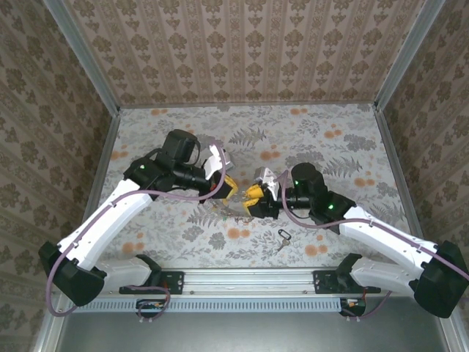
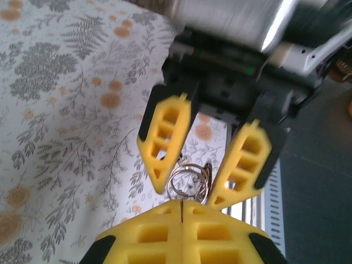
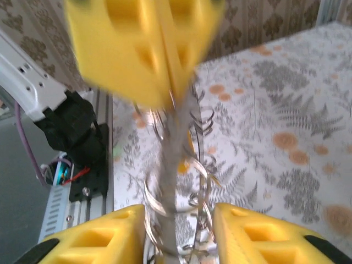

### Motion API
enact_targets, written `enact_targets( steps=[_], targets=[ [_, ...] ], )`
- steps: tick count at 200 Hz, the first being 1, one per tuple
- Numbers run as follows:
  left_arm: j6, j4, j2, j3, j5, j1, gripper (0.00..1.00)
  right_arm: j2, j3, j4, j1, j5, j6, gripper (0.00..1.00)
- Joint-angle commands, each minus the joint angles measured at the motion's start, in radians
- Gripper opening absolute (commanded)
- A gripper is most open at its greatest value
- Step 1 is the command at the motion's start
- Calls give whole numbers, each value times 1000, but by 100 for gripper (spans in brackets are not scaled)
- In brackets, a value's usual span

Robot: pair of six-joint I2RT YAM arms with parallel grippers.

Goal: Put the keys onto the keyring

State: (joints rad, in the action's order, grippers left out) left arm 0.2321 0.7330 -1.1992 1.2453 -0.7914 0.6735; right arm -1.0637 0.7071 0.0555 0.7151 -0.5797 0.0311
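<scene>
The keyring (image 2: 186, 180), a bunch of silver wire loops, hangs in the air between my two grippers. My left gripper (image 2: 181, 204) is shut, pinching the ring's edge in the seam between its yellow fingers. It is at the table's middle in the top view (image 1: 229, 189). My right gripper (image 3: 179, 223) faces it with jaws open, its fingers (image 2: 165, 137) on either side of the loops (image 3: 201, 184); in the top view it is just right of the left one (image 1: 254, 198). One small key (image 1: 282, 239) lies on the cloth near the front rail.
A floral tablecloth (image 1: 330, 147) covers the table, and patterned walls close in three sides. The metal rail (image 1: 249, 279) with both arm bases runs along the near edge. A purple cable (image 1: 176, 196) loops beside the left arm.
</scene>
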Motion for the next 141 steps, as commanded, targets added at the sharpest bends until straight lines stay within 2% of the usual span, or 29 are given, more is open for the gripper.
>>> enact_targets(
  steps=[1, 44, 93, 117, 141],
  targets=[
    [-14, -34, 38, 46, -125, -12, 0, 29, -32, -36, 9, 24, 9, 41],
    [-4, -18, 33, 50, -163, -12, 0, 27, -26, 7, 10, 5, -1, 37],
    [-6, -11, 32, 47, -144, -8, 0, 9, -14, 84, 14, 16, -21, 19],
    [9, 22, 11, 60, -117, 3, 0, 13, -14, 86, 17, 39, -14, 0],
    [15, 47, -5, 72, -77, 12, 0, 50, -34, 105, 18, 87, -17, 0]
  ],
)
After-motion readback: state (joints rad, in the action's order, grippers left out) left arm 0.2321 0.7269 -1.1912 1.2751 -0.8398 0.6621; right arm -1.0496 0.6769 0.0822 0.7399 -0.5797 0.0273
